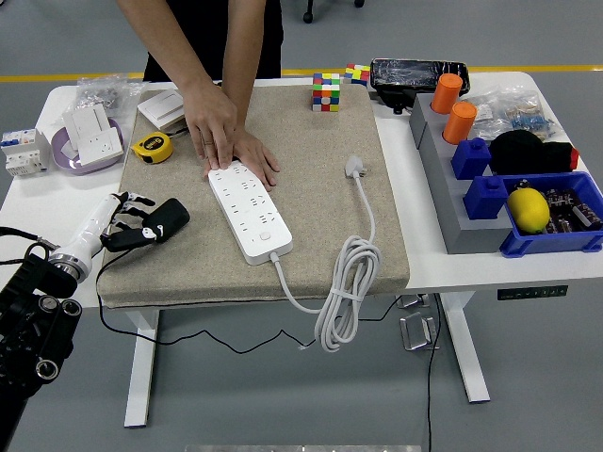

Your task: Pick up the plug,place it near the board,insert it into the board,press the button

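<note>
A white power strip [248,211] lies at an angle on the beige mat [311,169]. Its white plug [354,168] lies on the mat to the right, and its cable [347,282] coils over the mat's front edge. My left hand [146,222] hovers over the mat's left edge, fingers opening around a black charger, well left of the strip. A person's two hands [226,141] press down on the strip's far end. My right hand is out of view.
A yellow tape measure [151,146] and a purple bowl with a socket [87,141] sit at the left. Two colour cubes [326,91] stand at the mat's far edge. Grey and blue bins with orange cylinders [452,105] and a lemon [528,208] stand at the right.
</note>
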`<action>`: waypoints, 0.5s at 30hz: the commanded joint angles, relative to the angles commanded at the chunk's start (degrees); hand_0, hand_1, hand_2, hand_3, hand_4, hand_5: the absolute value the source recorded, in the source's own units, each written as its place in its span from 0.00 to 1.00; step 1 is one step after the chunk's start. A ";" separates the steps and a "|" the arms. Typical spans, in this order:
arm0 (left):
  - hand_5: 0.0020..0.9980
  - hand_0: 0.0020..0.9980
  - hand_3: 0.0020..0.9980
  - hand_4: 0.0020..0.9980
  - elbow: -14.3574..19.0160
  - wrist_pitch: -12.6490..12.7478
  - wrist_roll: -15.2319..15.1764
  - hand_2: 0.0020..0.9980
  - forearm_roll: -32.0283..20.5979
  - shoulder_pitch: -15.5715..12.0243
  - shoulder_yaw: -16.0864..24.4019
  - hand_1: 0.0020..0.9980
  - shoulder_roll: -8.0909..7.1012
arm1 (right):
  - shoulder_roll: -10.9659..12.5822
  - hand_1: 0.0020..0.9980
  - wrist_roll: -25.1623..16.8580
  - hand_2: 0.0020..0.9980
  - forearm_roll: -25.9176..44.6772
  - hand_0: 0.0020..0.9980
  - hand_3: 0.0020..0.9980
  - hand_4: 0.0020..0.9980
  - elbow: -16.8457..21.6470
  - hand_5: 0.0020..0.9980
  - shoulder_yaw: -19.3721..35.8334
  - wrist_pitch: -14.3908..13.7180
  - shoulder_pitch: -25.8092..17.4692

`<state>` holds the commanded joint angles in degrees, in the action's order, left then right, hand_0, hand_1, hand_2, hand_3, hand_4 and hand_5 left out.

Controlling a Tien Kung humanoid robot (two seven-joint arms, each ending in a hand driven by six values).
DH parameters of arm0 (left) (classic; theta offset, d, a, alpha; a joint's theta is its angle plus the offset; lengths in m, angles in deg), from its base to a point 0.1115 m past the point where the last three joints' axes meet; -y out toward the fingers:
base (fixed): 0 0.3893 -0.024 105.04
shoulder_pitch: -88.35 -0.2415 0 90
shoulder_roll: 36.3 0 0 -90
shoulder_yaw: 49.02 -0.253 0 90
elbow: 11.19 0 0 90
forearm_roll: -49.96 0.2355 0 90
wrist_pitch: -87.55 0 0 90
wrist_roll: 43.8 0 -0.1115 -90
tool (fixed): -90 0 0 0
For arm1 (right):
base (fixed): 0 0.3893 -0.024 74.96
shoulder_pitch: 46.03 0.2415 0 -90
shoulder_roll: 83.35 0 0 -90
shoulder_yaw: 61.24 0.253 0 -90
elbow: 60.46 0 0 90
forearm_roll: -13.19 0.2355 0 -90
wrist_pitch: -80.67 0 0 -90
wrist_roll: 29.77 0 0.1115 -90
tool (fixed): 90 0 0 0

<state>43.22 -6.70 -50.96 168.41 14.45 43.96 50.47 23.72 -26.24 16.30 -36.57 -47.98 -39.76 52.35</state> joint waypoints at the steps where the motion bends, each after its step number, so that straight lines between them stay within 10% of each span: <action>1: 0.72 0.78 0.83 1.00 0.08 -0.20 -0.04 0.83 -0.14 0.02 0.11 0.88 -0.01 | 0.00 0.79 -0.01 0.75 0.00 0.82 0.76 1.00 0.00 1.00 0.03 0.01 0.02; 10: 0.78 0.83 0.86 1.00 3.62 -0.85 0.29 0.87 -6.43 -0.17 0.62 0.91 0.13 | -0.05 0.79 -0.03 0.75 -0.03 0.82 0.76 1.00 0.02 1.00 0.25 0.01 0.28; 11: 1.00 0.95 0.98 1.00 4.46 -0.82 0.52 0.98 -8.33 -0.29 0.60 1.00 0.17 | -0.05 0.79 -0.03 0.75 -0.05 0.82 0.76 1.00 0.03 1.00 0.29 0.01 0.29; 15: 1.00 0.95 0.98 1.00 10.19 -1.18 2.16 0.98 -18.18 -1.13 0.01 1.00 0.37 | -0.07 0.79 -0.02 0.75 -0.04 0.82 0.76 1.00 0.03 1.00 0.31 0.03 0.29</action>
<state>53.41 -7.88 -48.80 150.23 13.32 43.96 50.84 23.64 -26.26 16.26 -36.54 -47.67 -39.73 52.64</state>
